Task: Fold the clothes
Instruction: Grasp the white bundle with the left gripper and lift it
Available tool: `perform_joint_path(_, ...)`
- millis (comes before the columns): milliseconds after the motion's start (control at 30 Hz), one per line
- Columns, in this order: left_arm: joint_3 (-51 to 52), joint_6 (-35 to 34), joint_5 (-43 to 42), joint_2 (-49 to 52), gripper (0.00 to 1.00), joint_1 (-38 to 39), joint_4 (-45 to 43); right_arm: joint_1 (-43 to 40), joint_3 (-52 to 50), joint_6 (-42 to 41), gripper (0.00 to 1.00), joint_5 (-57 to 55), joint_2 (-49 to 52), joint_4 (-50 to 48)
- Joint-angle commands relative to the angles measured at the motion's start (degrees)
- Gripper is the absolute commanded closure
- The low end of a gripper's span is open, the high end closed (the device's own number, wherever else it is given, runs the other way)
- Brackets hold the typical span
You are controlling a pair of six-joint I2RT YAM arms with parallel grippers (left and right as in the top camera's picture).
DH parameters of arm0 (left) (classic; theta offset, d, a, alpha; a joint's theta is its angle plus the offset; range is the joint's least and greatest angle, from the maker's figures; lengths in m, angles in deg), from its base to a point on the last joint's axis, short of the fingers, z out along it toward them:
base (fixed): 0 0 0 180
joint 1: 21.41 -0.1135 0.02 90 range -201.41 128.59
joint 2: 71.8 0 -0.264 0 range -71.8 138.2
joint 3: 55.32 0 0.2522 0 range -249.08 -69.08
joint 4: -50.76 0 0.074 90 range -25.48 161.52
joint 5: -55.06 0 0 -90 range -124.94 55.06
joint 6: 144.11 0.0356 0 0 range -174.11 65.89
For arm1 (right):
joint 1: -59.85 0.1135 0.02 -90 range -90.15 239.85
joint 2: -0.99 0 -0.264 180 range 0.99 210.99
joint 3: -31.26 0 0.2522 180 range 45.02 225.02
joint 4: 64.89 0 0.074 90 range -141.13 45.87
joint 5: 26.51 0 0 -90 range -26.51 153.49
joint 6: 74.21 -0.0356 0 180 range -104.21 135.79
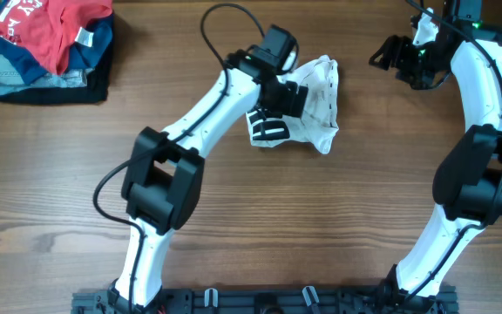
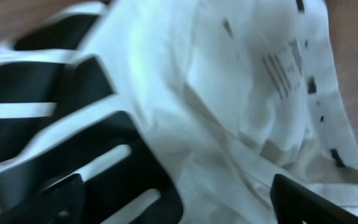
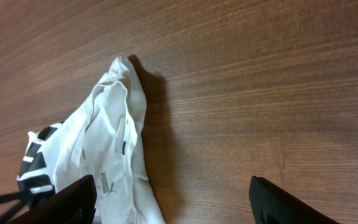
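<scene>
1. Only the overhead view shows a clothes pile at the table's far left. Both wrist views show the logo on the crumpled white garment, which lies far-centre.
2. The left gripper hangs over the garment's black stripes, jaws wide apart and empty.
3. The right gripper hovers beside the garment, jaws spread and empty.

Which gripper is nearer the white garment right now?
Left. The left gripper sits right over the garment, jaws spread; the right gripper hangs off to its right above the table, not touching it.
</scene>
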Motion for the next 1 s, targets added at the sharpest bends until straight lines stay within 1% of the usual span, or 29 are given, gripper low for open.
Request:
perform_joint_path(0,-0.04,2.16,1.73,2.97,0.13,0.79,-0.09,0.13,0.07,-0.94,0.21,0.24,-0.98,-0.68)
perform_joint_path(67,-0.04,2.25,3.96,3.19,0.21,0.63,0.33,0.13,0.07,-0.94,0.21,0.24,-0.98,-0.76)
perform_joint_path(100,-0.04,4.76,4.96,3.19,0.25,0.39,0.90,0.13,0.07,-0.96,0.21,0.24,-0.98,-0.79)
perform_joint_path(133,-0.04,7.63,5.97,3.19,0.25,0.17,1.57,0.13,0.07,-0.92,0.21,0.22,-0.98,-0.85)
perform_joint_path(300,-0.04,19.17,12.28,3.58,0.16,-0.44,4.70,0.13,0.07,-0.87,0.20,-0.24,-0.98,-1.40)
perform_joint_path(333,-0.04,21.05,12.81,3.80,0.14,-0.46,4.74,0.13,0.07,-0.87,0.20,-0.24,-0.98,-1.40)
perform_joint_path(400,-0.04,25.97,13.20,4.92,0.11,-0.52,4.70,0.13,0.07,-0.85,0.18,-0.24,-0.98,-1.40)
perform_joint_path(467,-0.04,29.59,17.92,6.45,0.10,-0.61,4.68,0.13,0.07,-0.83,0.16,-0.24,-0.98,-1.40)
perform_joint_path(533,-0.04,30.67,25.16,7.98,0.05,-1.11,4.63,0.13,0.07,-0.79,0.15,-0.33,-0.98,-1.38)
perform_joint_path(567,-0.04,30.64,29.66,8.90,0.01,-1.75,4.59,0.13,0.07,-0.79,0.15,-0.68,-0.98,-1.27)
perform_joint_path(600,-0.04,30.64,32.11,9.73,0.00,-2.80,4.63,0.13,0.07,-0.76,0.15,-0.96,-0.98,-1.22)
perform_joint_path(667,-0.04,30.64,32.96,10.67,0.00,-4.90,4.70,0.13,0.07,-0.74,0.15,-1.55,-0.98,-1.14)
perform_joint_path(833,-0.04,30.60,33.46,10.97,0.00,-13.11,2.78,0.13,0.07,-0.76,0.14,-1.73,-0.98,-1.16)
perform_joint_path(967,-0.52,30.21,39.58,10.62,0.00,-18.53,-0.17,0.13,0.07,-0.76,0.14,-1.70,-0.98,-1.18)
